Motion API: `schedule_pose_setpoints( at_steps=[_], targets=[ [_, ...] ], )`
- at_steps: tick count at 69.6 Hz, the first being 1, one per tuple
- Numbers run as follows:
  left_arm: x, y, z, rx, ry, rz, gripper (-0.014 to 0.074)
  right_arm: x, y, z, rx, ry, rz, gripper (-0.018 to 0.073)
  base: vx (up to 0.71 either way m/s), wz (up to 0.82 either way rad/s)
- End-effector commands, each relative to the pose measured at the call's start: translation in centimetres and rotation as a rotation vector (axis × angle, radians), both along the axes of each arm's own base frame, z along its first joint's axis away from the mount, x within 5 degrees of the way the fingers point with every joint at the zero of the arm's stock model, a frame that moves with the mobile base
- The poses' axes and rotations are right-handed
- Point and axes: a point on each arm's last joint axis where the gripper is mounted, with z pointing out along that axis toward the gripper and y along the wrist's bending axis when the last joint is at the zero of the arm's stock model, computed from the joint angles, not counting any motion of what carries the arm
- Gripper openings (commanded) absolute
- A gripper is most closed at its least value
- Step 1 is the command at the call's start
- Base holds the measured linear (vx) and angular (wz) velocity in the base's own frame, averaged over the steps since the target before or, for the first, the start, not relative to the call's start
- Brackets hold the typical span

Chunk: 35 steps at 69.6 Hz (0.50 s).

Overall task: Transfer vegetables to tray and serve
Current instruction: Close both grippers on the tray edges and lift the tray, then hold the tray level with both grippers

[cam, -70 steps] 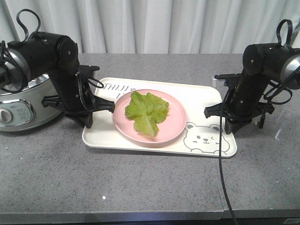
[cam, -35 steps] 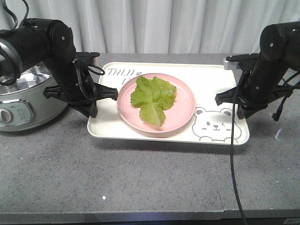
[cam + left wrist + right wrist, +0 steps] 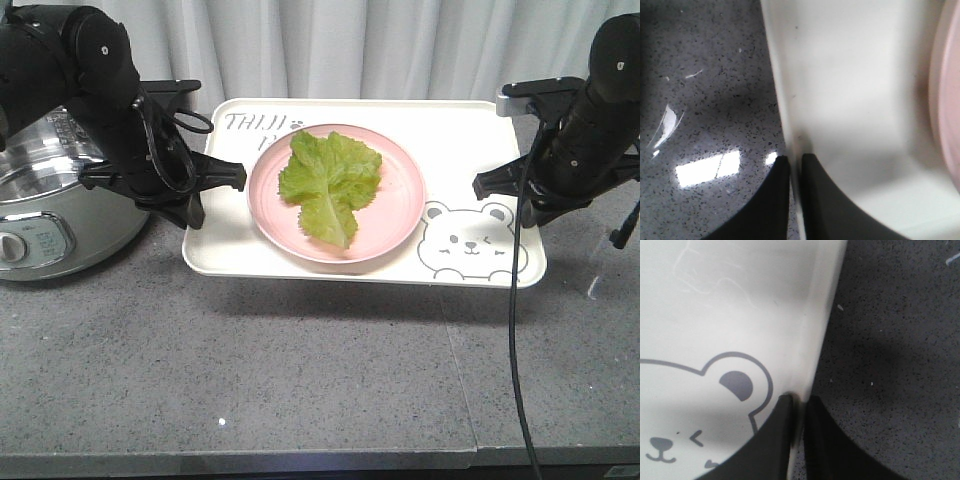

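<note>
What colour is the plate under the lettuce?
Plain pale pink plate, no pattern, on the cream tray; the exterior front-facing view shows it best.

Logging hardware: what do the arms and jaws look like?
Left arm and right arm: matte black, bulky rounded joint housings. A cable loop shows at the left wrist; a long black cable trails from the right arm. Jaws: black tapering blades.

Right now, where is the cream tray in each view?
Front view: the tray is at centre.
Left wrist view: the tray fills the right side; the left claw pinches its rim.
Right wrist view: the tray fills the left side; the right claw pinches its rim.
Shared landmark: the grey counter.
</note>
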Motion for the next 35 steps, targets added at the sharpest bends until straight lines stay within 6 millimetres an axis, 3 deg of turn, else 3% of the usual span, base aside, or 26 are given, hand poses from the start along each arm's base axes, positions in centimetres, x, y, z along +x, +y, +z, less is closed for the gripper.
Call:
schedule_pose_setpoints(
  at_steps=[1,35],
  targets=[
    [-1.54,-0.38,4.08,-0.083,-0.102,-0.038,-0.0008,-0.63,0.09,3.2,0.003,-0.14,0.047,-0.0008,0.0,0.0],
    [-1.54,-0.38,4.08,-0.083,-0.102,-0.038,-0.0008,-0.91,-0.32,3.51,-0.042,-0.139,0.048,-0.0008,0.0,0.0]
  ],
)
